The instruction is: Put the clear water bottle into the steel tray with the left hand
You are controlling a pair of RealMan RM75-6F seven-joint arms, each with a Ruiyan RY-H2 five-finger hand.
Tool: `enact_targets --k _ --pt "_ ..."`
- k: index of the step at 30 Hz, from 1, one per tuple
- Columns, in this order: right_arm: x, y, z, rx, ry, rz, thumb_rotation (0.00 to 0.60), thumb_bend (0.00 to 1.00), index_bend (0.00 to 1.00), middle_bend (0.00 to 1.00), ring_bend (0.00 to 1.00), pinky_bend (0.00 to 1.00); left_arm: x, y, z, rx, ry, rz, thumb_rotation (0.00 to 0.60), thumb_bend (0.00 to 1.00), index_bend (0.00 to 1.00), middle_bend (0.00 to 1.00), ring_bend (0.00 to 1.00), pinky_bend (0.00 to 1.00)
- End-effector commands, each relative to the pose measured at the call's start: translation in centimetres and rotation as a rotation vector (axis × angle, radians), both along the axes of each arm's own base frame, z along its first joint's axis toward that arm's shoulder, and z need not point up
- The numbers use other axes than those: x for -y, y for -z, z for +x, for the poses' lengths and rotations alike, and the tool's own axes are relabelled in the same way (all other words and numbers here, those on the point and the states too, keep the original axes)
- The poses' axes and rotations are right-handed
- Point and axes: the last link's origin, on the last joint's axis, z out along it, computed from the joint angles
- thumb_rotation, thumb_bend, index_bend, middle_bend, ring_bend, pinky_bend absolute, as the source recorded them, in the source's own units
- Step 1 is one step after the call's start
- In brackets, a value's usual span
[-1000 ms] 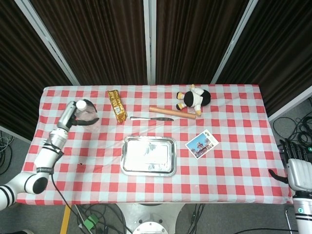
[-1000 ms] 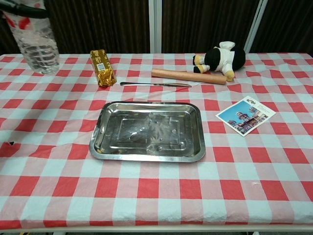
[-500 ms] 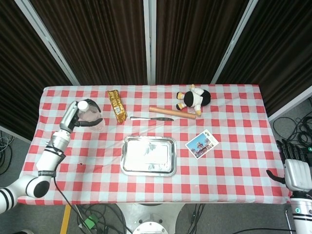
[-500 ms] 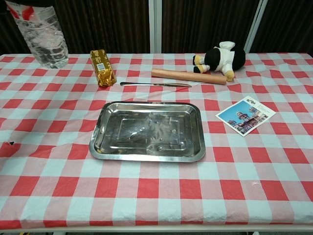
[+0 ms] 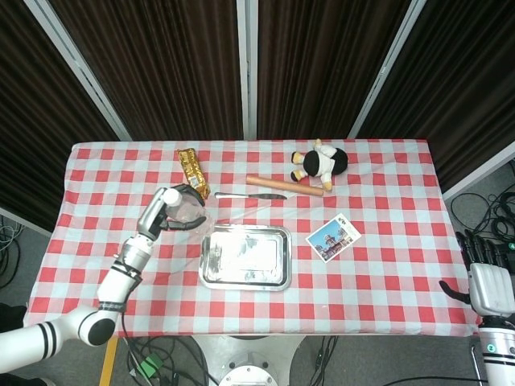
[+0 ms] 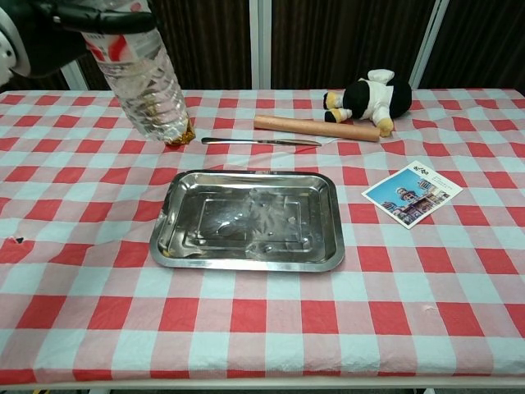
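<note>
My left hand point(image 5: 163, 215) grips the clear water bottle point(image 5: 183, 211) around its upper part and holds it above the table, just left of the steel tray point(image 5: 245, 256). In the chest view the clear water bottle point(image 6: 148, 82) hangs upright at the upper left, its base over the far left corner area beyond the steel tray point(image 6: 248, 222), with my left hand point(image 6: 78, 15) at its top. The tray is empty. My right hand point(image 5: 491, 281) hangs past the table's right edge, holding nothing.
A gold snack packet point(image 5: 191, 167) lies at the back left, partly hidden behind the bottle in the chest view. A knife point(image 6: 261, 141), a wooden rolling pin point(image 6: 316, 128) and a plush toy point(image 6: 369, 96) lie behind the tray. A postcard point(image 6: 412, 193) lies to its right.
My left arm has carried the bottle rightward and toward the tray, from the table's far left to just beside the tray. The right hand has stayed put.
</note>
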Motion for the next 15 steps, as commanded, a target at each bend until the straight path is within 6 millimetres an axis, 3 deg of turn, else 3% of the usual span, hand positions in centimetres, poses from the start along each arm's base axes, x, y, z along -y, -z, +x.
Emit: enact_targets --k 1,7,15 --pt "0.0 -0.1 -0.1 0.001 0.004 -0.001 0.600 0.10 0.04 0.02 0.00 0.00 1.1 2.8 1.2 0.019 0.010 -0.065 0.600 0.23 0.59 0.59 0.44 0.44" --pt "0.1 0.0 -0.1 0.003 0.007 0.001 0.600 0.10 0.04 0.02 0.00 0.00 2.2 6.0 2.6 0.051 0.031 -0.122 0.600 0.23 0.59 0.59 0.44 0.44" --pt "0.4 -0.5 -0.5 0.020 0.027 -0.010 0.600 0.10 0.04 0.02 0.00 0.00 3.9 8.9 2.2 -0.005 0.073 -0.098 0.600 0.22 0.59 0.59 0.44 0.44"
